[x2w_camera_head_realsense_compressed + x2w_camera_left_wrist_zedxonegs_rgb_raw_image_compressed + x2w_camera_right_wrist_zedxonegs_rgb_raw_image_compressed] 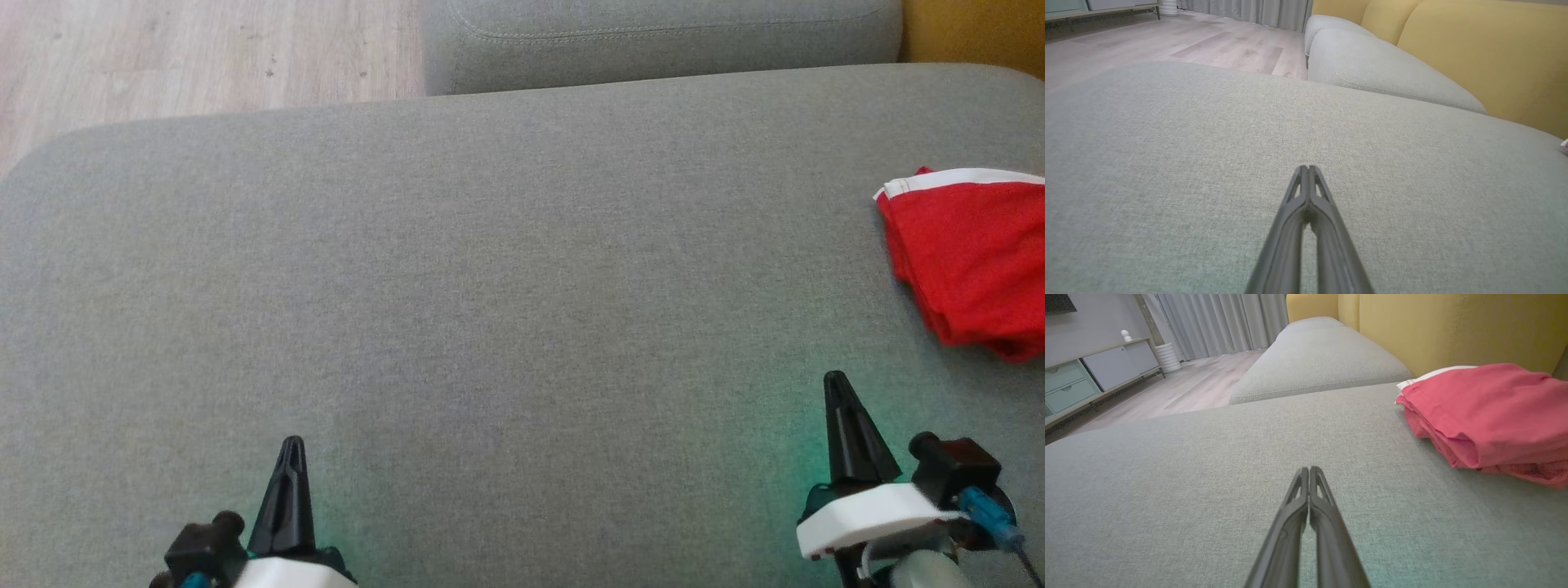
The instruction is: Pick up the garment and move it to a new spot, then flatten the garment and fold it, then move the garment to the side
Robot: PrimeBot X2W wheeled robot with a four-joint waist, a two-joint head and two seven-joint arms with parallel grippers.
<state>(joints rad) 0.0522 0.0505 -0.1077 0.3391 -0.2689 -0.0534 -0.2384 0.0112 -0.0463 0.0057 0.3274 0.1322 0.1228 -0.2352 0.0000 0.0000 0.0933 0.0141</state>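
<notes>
The garment is red with a white band along its far edge and lies folded in a small stack at the right side of the grey cushion. In the right wrist view the garment sits ahead and to the right. My right gripper is shut and empty, low over the cushion, a short way in front of and to the left of the stack. Its fingertips meet in the right wrist view. My left gripper is shut and empty at the lower left, tips together.
A second grey cushion lies beyond the far edge. Yellow sofa backrests rise right behind the garment. Wooden floor lies past the cushion's left far corner, with a low cabinet and curtains further off.
</notes>
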